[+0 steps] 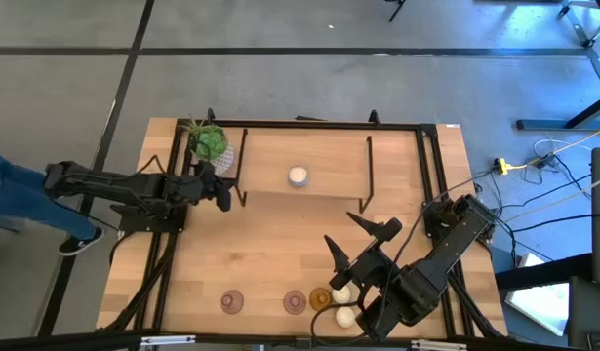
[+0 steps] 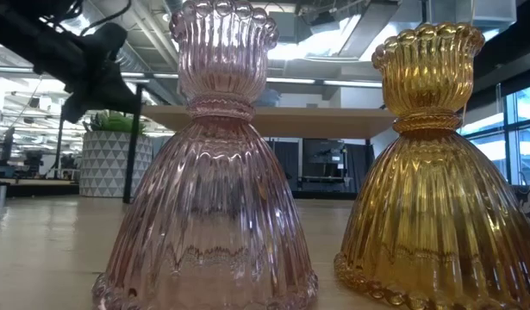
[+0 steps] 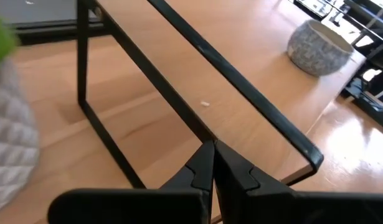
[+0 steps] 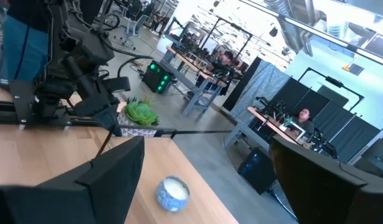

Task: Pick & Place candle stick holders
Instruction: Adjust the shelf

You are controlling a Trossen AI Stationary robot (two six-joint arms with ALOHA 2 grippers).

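Two pink glass holders [image 1: 231,301] [image 1: 295,301] and an amber one [image 1: 320,297] stand on their round bases near the table's near edge. Two cream-white round ones [image 1: 340,292] [image 1: 345,315] stand beside the amber one. One pink [image 2: 208,172] and the amber [image 2: 437,172] fill the low view. A white candle in a small blue-and-white bowl [image 1: 298,176] [image 3: 319,40] [image 4: 172,191] stands on the raised wooden shelf. My right gripper [image 1: 356,241] [image 4: 203,186] is wide open and empty, above the table just beyond the near group. My left gripper [image 1: 223,198] [image 3: 211,171] is shut and empty at the shelf's left end.
A thin black bar frame [image 1: 368,175] [image 3: 179,112] carries the wooden shelf across the table's far half. A green plant in a white patterned pot [image 1: 208,143] [image 2: 109,162] stands at the far left, close to my left gripper. A person's leg [image 1: 7,195] shows left of the table.
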